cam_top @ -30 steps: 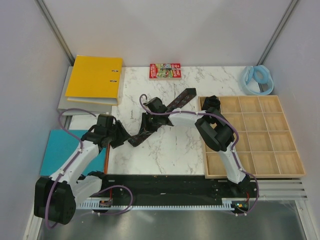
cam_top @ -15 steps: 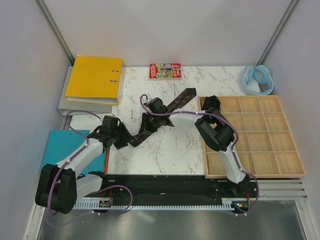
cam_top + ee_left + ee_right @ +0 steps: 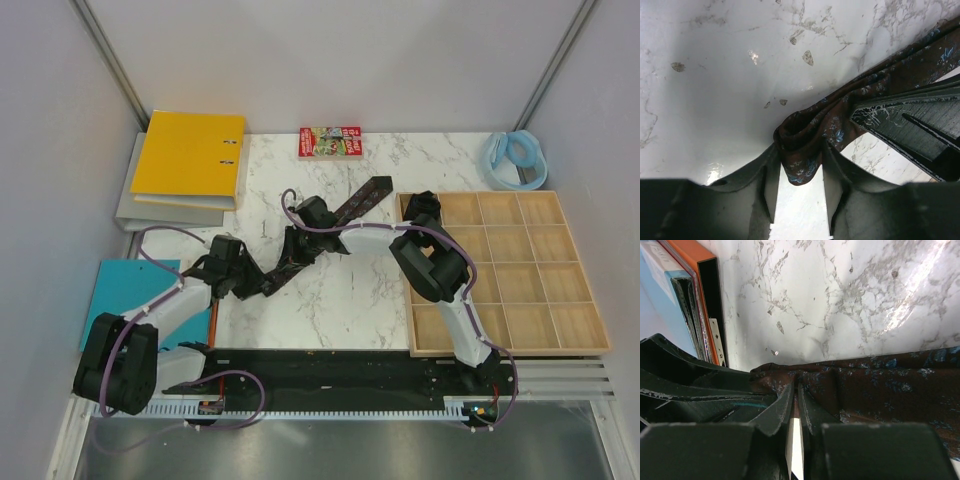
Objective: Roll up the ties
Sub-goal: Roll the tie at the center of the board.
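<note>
Roll barely begun: right gripper (image 3: 796, 384) pinches dark brown patterned fabric tie (image 3: 366, 194); left gripper (image 3: 800, 154), at its 8 o'clock, straddles the fold (grip unclear); next, wind it.

Nothing legible: print on the red booklet (image 3: 329, 141) (far edge) is too small.

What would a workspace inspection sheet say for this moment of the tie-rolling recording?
Surface: marble table, no spills seen.
Job's things: one tie lying diagonally, its near end folded over.
Clutter: yellow binder, small book, pale blue band, teal board, wooden compartment tray.
Grippers: left gripper is closing its fingers around the tie's folded end; right gripper pinches the tie further along.
Cables: purple cables run along both arms.
Surroundings: grey walls; nothing else seen.
</note>
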